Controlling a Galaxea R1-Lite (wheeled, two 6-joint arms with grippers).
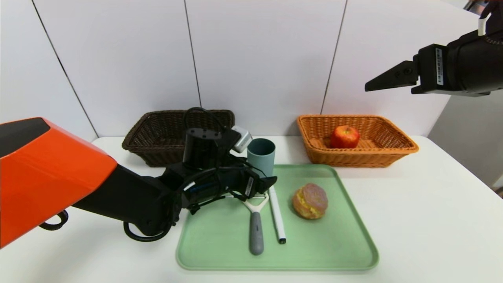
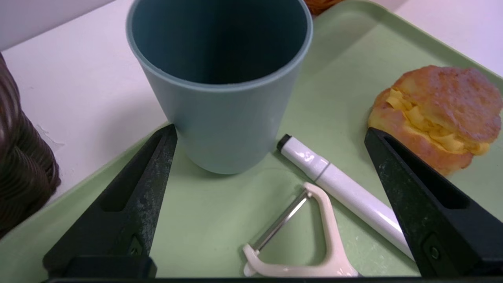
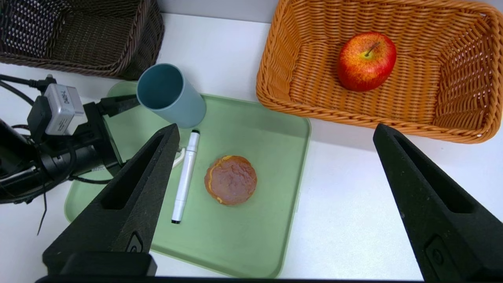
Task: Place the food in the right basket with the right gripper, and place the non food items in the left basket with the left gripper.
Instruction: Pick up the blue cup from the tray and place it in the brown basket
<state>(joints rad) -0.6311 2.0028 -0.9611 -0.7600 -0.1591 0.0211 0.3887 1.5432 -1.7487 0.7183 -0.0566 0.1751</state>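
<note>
The left gripper (image 2: 271, 131), matte black and tapering to wedge-like tips, hangs low over the smooth green tray (image 1: 314, 255), its fingers spread wide with nothing pinched between them. Near it on the tray stands the teal-grey plastic cup (image 2: 232, 118), round-mouthed and narrowing toward its base. Beside the cup lie the slim white pen (image 2: 353, 196), glossy and black-tipped, and the peeler (image 1: 256, 228), its white Y-shaped head holding a thin metal blade above a rounded grey handle. The bun (image 1: 310, 201) rests on the tray too, browned and crusty (its yellow filling bulges from a ragged split). Behind the tray, the dark brown basket (image 1: 137, 135) is tightly woven wicker; the orange-tan basket (image 1: 353, 159), flared at the sides, holds a shiny red apple (image 1: 345, 136) streaked with yellow. The right gripper (image 3: 276, 127) is up high to the right, fingers spread, holding nothing.
</note>
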